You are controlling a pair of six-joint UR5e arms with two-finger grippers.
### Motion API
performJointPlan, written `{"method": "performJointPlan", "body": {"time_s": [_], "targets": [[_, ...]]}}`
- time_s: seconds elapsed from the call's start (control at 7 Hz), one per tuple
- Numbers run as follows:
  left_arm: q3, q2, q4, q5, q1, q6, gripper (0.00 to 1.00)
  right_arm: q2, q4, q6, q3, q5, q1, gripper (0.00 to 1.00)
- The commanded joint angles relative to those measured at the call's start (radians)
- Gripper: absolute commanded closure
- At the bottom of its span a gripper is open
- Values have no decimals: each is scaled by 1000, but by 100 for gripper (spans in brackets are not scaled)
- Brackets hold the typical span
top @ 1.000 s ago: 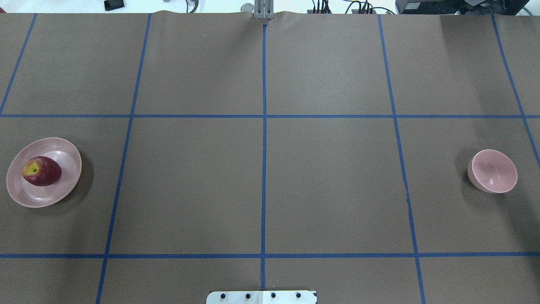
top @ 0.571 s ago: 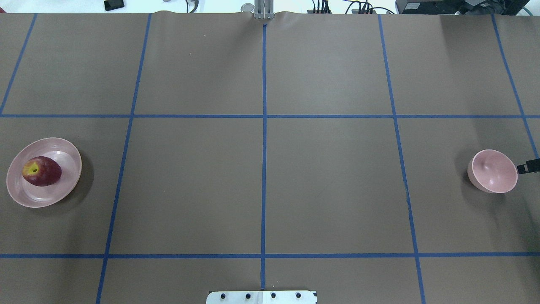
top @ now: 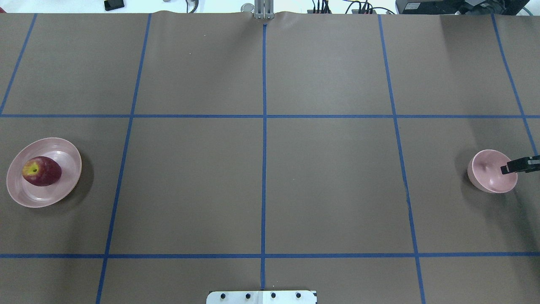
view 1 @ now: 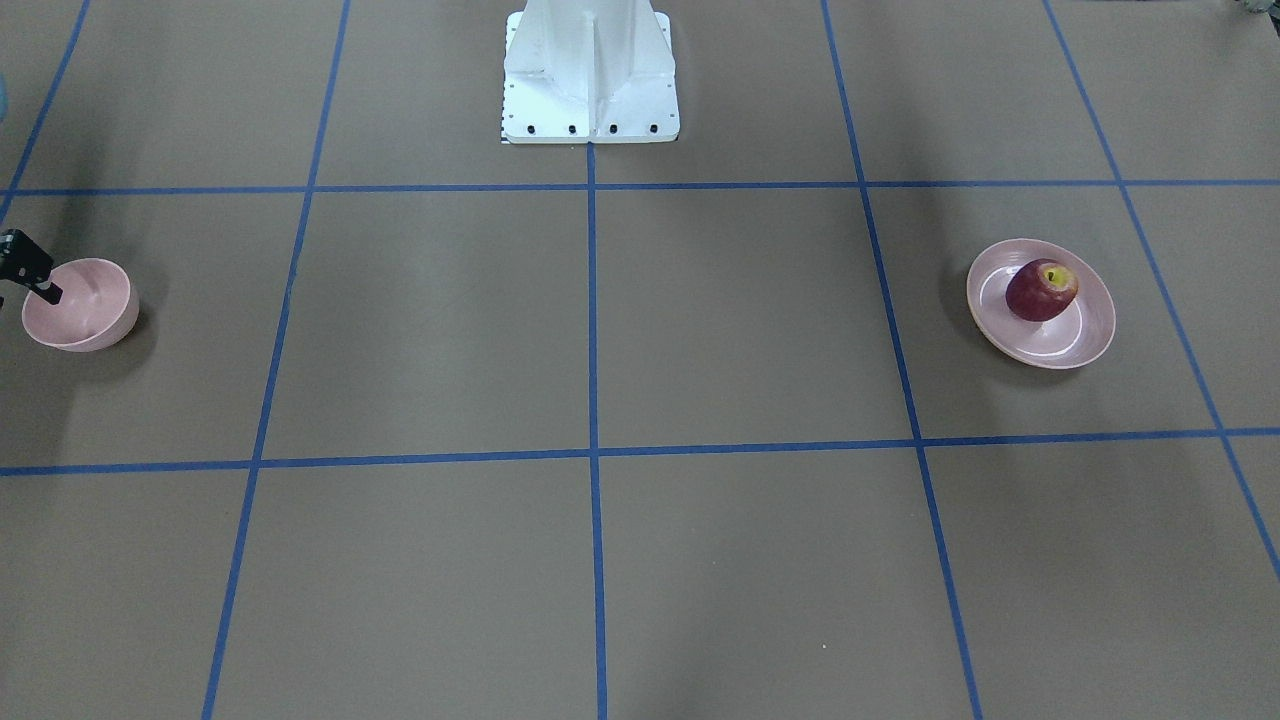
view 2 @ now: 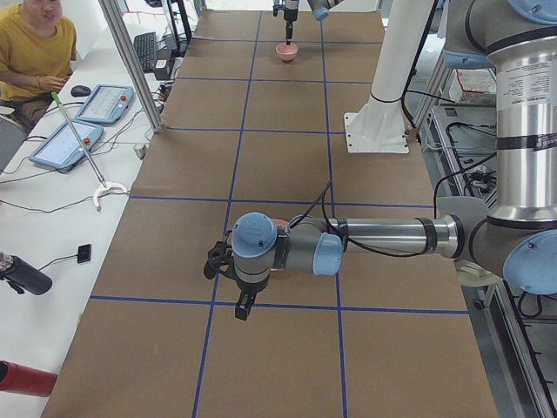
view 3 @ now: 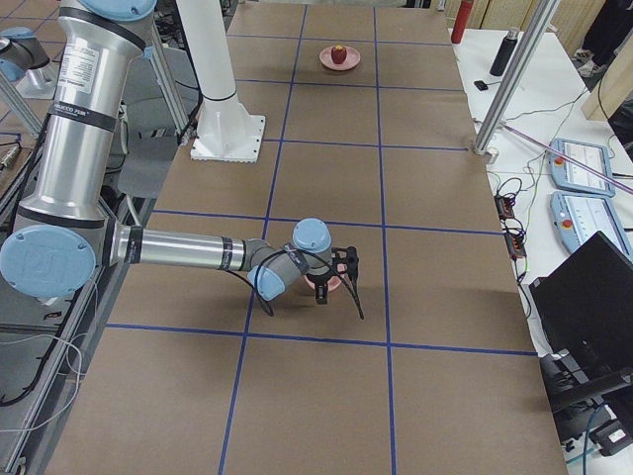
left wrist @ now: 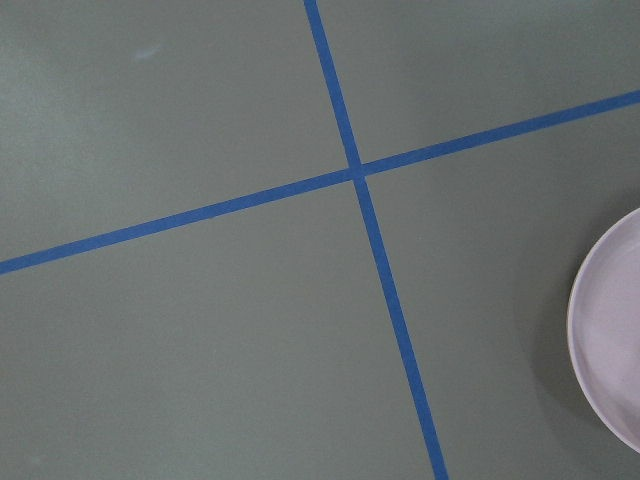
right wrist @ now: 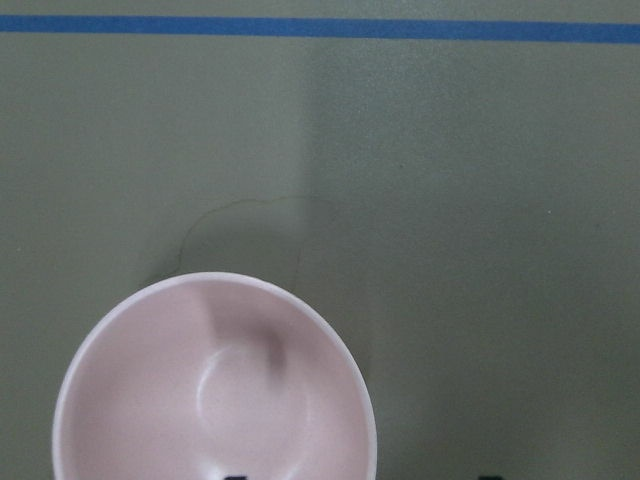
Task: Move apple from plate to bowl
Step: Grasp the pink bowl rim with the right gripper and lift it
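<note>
Nearer: left gripper (view 2: 235, 292) (state unreadable) sits beside shallow pink plate (top: 59, 191) holding round dark red apple (top: 41, 171); spread-open right gripper (view 3: 339, 297) straddles rim of small deep pink bowl (top: 485, 175).

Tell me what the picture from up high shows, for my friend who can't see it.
A dark red apple sits on a pink plate at the far left of a brown table with blue tape lines. At the far right stands an empty pink bowl, with the black right gripper poking in over its rim.
</note>
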Motion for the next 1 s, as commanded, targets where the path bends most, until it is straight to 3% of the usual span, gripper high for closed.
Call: {"method": "performJointPlan", "body": {"time_s": [0.0, 0.43, 0.71, 0.86], "targets": [[0, 6, -2, 0, 0, 0, 2, 17, 2, -1, -22, 4, -7, 100], [-2, 9, -2, 0, 0, 0, 2, 17, -9, 0, 17, 36, -5, 100], [-2, 9, -2, 0, 0, 0, 2, 71, -135, 2, 115, 157, 38, 100], [-2, 9, -2, -2, 0, 0, 2, 158, -218, 82, 148, 159, 36, 100]]}}
